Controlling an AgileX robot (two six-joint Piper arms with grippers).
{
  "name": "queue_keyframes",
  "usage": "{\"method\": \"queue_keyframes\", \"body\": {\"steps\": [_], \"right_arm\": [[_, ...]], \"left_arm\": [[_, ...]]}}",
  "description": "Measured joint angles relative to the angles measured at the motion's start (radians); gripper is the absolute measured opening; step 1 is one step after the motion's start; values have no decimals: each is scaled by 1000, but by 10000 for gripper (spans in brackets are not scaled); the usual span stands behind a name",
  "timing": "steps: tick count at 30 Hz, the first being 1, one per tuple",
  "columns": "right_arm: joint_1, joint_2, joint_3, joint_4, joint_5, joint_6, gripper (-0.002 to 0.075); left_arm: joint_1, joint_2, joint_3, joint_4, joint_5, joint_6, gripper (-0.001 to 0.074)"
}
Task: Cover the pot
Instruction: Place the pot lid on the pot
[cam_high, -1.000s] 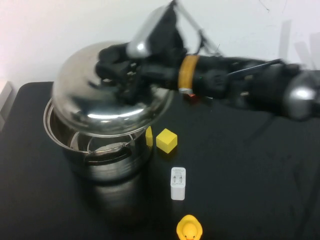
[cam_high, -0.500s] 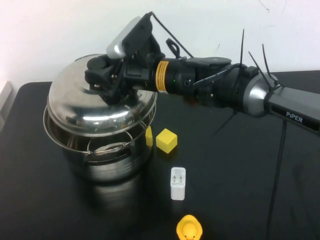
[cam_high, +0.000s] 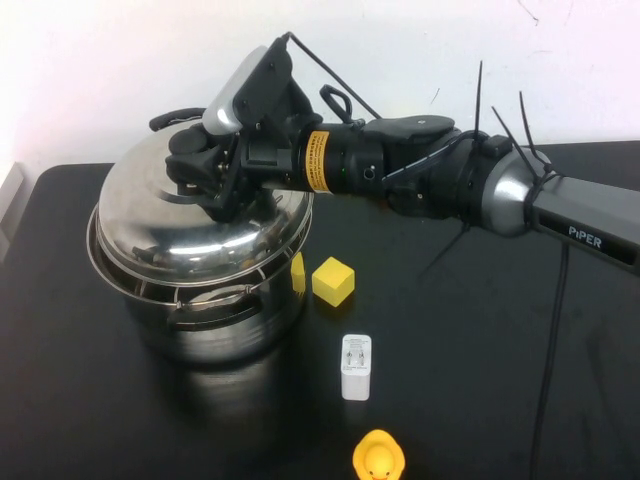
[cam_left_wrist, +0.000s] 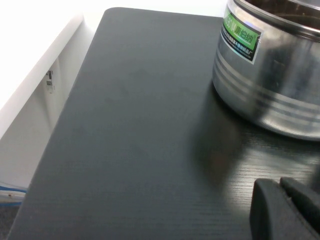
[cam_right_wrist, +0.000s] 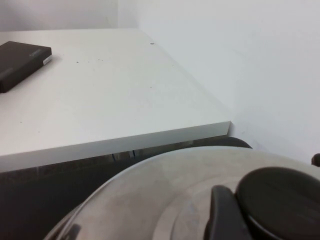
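The pot (cam_high: 215, 320) is a big shiny steel stockpot at the left of the black table, with its black handle (cam_high: 175, 118) showing behind it. The domed steel lid (cam_high: 190, 240) is held just above the pot's rim, with a gap at the front. My right gripper (cam_high: 207, 172) is over the lid's top and shut on its black knob (cam_right_wrist: 280, 200), with one finger (cam_right_wrist: 222, 215) pressed against the knob. The lid's dome fills the lower part of the right wrist view (cam_right_wrist: 165, 195). My left gripper (cam_left_wrist: 282, 200) is shut and empty, low over the table beside the pot's wall (cam_left_wrist: 280, 85); it is out of the high view.
A yellow cube (cam_high: 333, 281) and a small yellow piece (cam_high: 298, 272) lie just right of the pot. A white charger (cam_high: 356, 367) and a yellow duck (cam_high: 378, 457) lie nearer the front edge. A white desk with a black box (cam_right_wrist: 20, 62) stands behind.
My right arm has lowered the lid from a steep tilt above the pot down to just above its rim, moving slightly left. The small objects have not moved.
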Motion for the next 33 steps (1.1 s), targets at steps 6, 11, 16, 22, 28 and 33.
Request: {"method": "queue_keyframes", "body": {"steps": [6, 11, 16, 22, 28, 33], "right_arm": [[7, 7, 0, 0, 5, 3, 354], [8, 28, -2, 0, 5, 3, 354], [9, 39, -2, 0, 3, 3, 354], [9, 38, -2, 0, 3, 7, 354], [9, 38, -2, 0, 3, 7, 354], [9, 38, -2, 0, 3, 7, 403]], "left_arm": [[0, 0, 0, 0, 0, 0, -2], [0, 0, 0, 0, 0, 0, -2], [0, 0, 0, 0, 0, 0, -2], [0, 0, 0, 0, 0, 0, -2], [0, 0, 0, 0, 0, 0, -2], [0, 0, 0, 0, 0, 0, -2]]}}
